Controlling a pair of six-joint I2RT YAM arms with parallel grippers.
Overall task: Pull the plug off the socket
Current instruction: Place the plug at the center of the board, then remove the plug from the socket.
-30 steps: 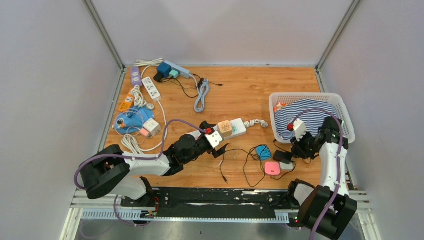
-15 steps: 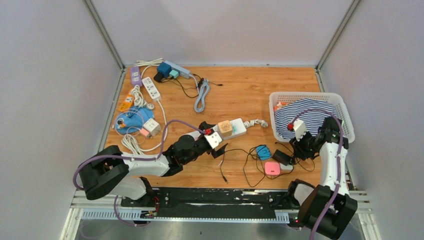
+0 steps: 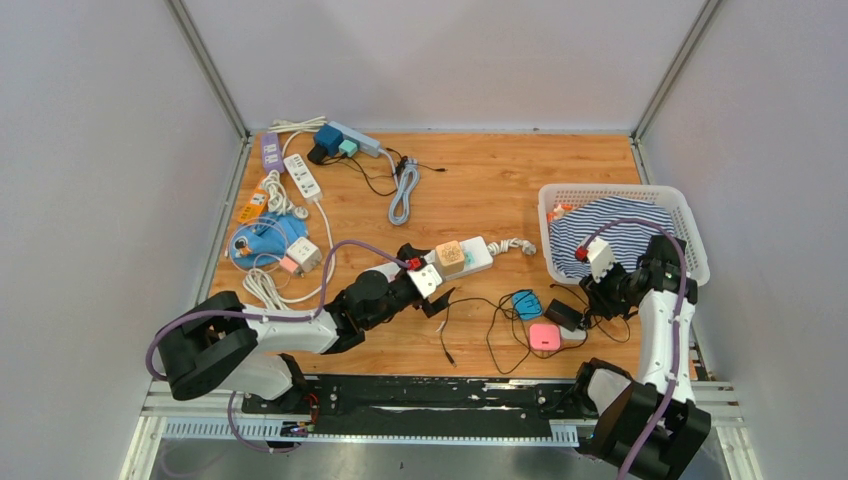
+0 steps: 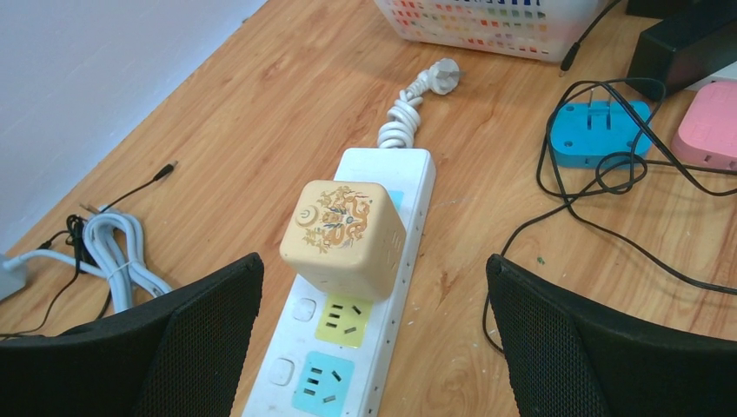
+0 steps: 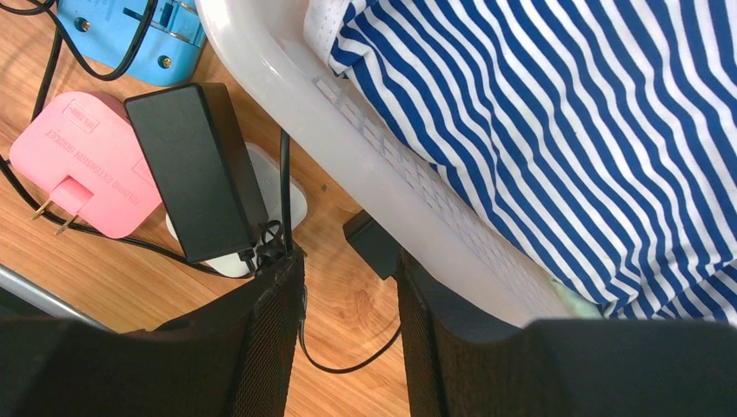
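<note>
Cream cube plug [image 4: 343, 236] sits in the white power strip [image 4: 415, 187], straddled by my wide-open, empty left gripper [image 4: 374, 271] ready to clamp its sides; my right gripper [image 5: 345, 291], narrowly parted beside the basket [image 5: 287, 78], possibly pinches a cable [image 5: 284, 174].

Wooden table [image 3: 500, 190]; pale grey walls [image 3: 440, 60]

The left arm [image 3: 300, 330] and right arm [image 3: 662, 325] share white link shells between bulky black joints. A purple cable [image 3: 345, 248] loops along each, and a small red mark [image 3: 415, 262] sits by each white wrist block [image 3: 428, 278]. The left pincer [image 4: 374, 261] and right pincer [image 5: 348, 265] have broad black fingers [image 4: 195, 339] faced with fine mesh texture.
</note>
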